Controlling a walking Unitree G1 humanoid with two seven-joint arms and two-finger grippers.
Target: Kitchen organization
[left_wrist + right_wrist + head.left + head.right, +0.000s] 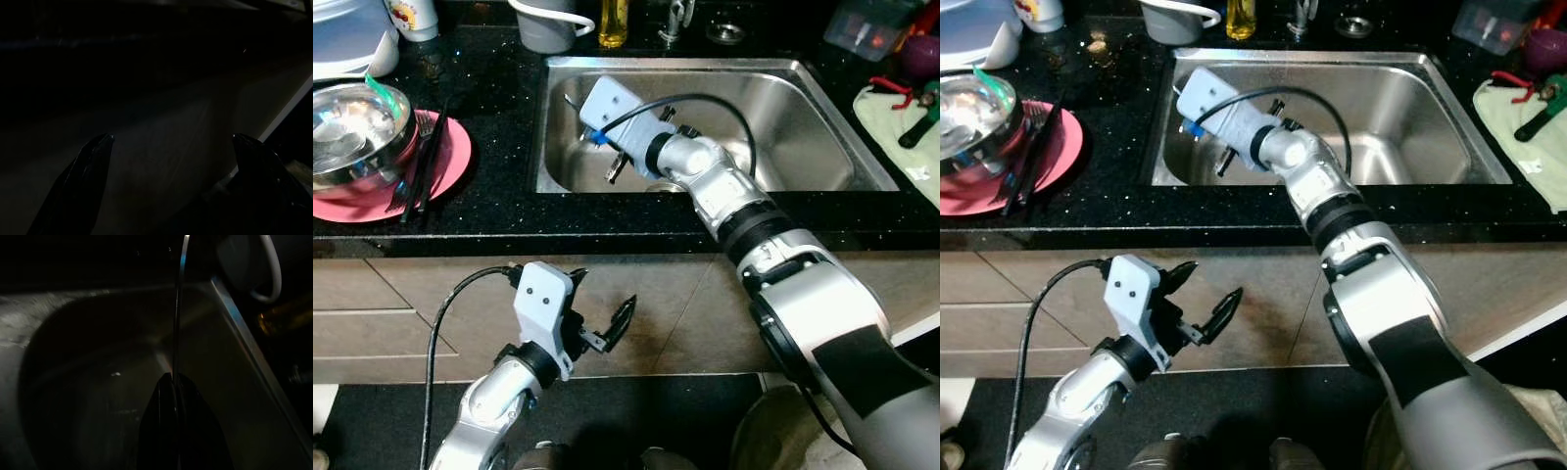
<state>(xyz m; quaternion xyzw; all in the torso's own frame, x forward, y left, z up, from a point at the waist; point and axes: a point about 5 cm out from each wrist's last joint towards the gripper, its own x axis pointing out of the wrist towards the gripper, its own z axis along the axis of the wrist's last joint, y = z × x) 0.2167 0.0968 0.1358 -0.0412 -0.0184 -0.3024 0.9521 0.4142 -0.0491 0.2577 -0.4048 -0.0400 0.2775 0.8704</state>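
My right gripper (587, 122) reaches down into the steel sink (803, 117), near its left wall. In the right wrist view its black fingers (171, 406) are shut on a thin metal utensil handle (177, 308) that stands up between them; the utensil's working end is hidden. My left gripper (604, 291) hangs open and holds nothing, below the counter edge in front of the beige cabinet drawers (401, 294). A metal bowl (352, 122) sits on a pink plate (455, 147) at the left of the black counter, with dark chopsticks (426, 162) and a fork leaning on it.
Behind the sink stand a white pot (548, 24), a yellow oil bottle (614, 22) and the tap base (677, 20). White plastic containers are at the far left. A pale cloth (906, 127) with tools lies right of the sink.
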